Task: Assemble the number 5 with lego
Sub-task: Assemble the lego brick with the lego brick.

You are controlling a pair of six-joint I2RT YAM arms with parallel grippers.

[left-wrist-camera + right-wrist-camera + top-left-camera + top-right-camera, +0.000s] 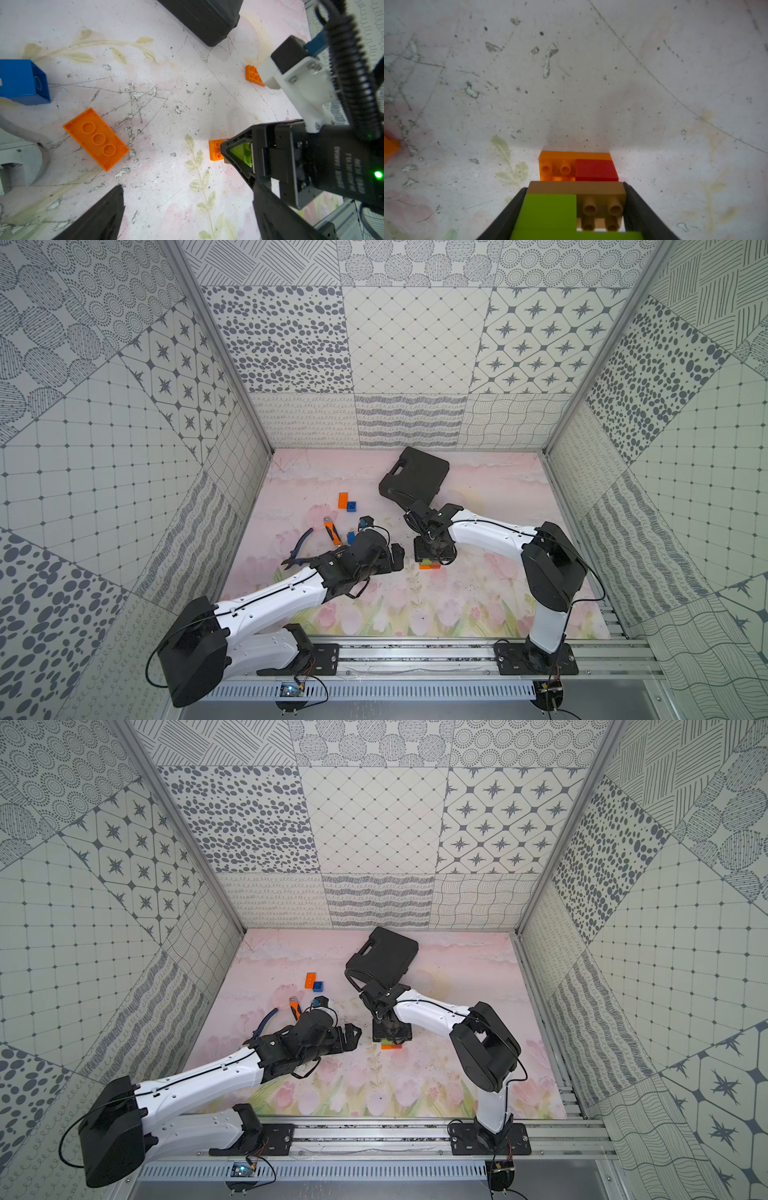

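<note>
Your right gripper (575, 192): pointing down, clamped on the brown brick (600, 204), one finger against each end. Lego stack (430, 565): near the middle of the mat (478, 489), under that gripper. It has a long orange brick (556, 164) lowest, a red brick (595, 169) on it, the brown brick above and a green brick (550, 214) on top. Your left gripper (397, 558): jaws wide apart, holding nothing, just beside the stack. Loose lego: upturned orange brick (96, 138) and blue brick (22, 81) in the left wrist view. In both top views, far orange brick (343, 501) touches far blue brick (352, 506). Black case (415, 477): back of the mat. Pliers (330, 531): left of centre.
</note>
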